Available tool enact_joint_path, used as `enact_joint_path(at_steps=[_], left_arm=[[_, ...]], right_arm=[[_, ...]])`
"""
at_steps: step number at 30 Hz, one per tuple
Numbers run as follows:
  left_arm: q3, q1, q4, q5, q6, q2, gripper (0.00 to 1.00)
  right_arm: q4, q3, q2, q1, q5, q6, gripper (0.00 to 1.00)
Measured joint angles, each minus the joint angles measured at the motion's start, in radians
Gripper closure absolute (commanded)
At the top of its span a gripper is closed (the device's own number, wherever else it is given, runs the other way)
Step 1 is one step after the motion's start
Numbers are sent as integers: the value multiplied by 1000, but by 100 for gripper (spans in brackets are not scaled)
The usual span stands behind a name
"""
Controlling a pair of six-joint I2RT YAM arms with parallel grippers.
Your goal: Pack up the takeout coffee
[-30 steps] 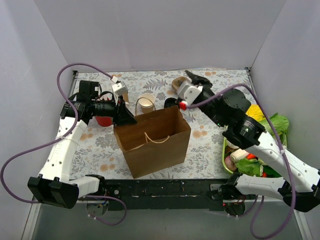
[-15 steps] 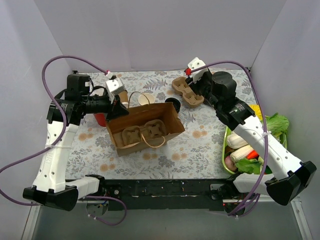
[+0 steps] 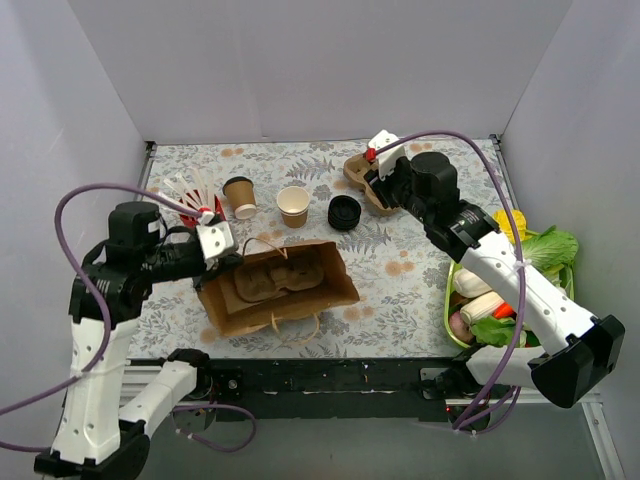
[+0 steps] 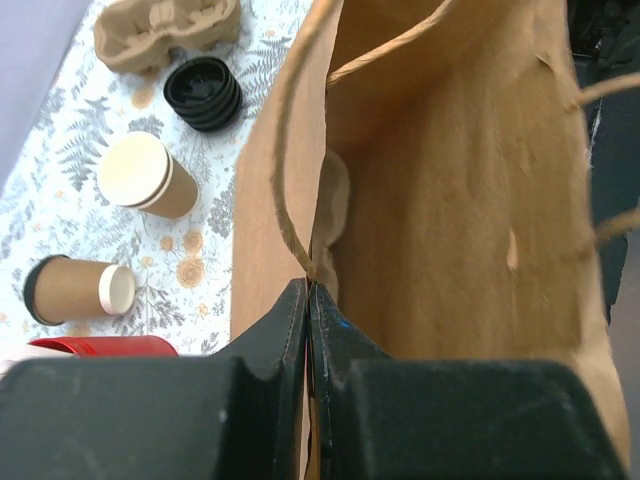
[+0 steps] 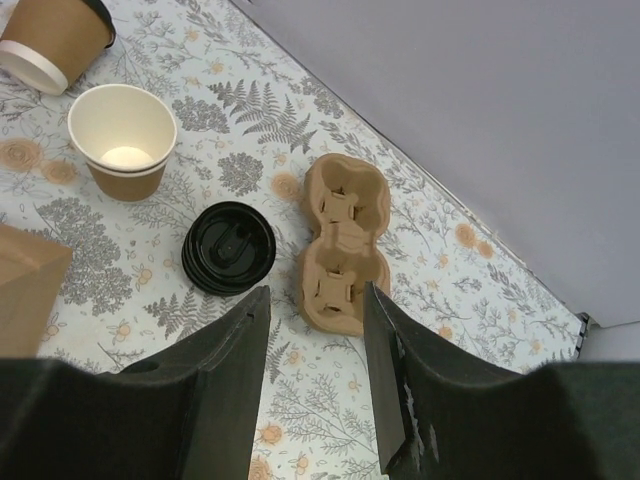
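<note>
Your left gripper (image 4: pixel 307 292) has its jaws pressed together on the rim of the brown paper bag (image 3: pixel 275 290). Your right gripper (image 5: pixel 315 290) hangs with jaws apart over the brown pulp two-cup carrier (image 5: pixel 340 245) — gripping nothing. The small cream paper cup (image 3: pixel 293 205) stands open behind the bag's rear edge, its round black plastic lid (image 3: pixel 343 212) just beside it — a strip of flowered table (image 3: pixel 420 270) shows between them and the bag.

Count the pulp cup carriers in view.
2. One carrier lies on the table beside the black lids; the other carrier sits inside the brown bag. The bag may hide more.
</note>
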Motion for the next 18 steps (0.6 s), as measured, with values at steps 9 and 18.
enact_joint_path(at_steps=[9, 18], left_arm=[[-42, -1, -60, 87, 40, -144, 100], [-138, 51, -106, 116, 247, -305, 100]], right_arm=[[-15, -35, 7, 0, -42, 21, 51], [-22, -39, 34, 0, -84, 34, 51]])
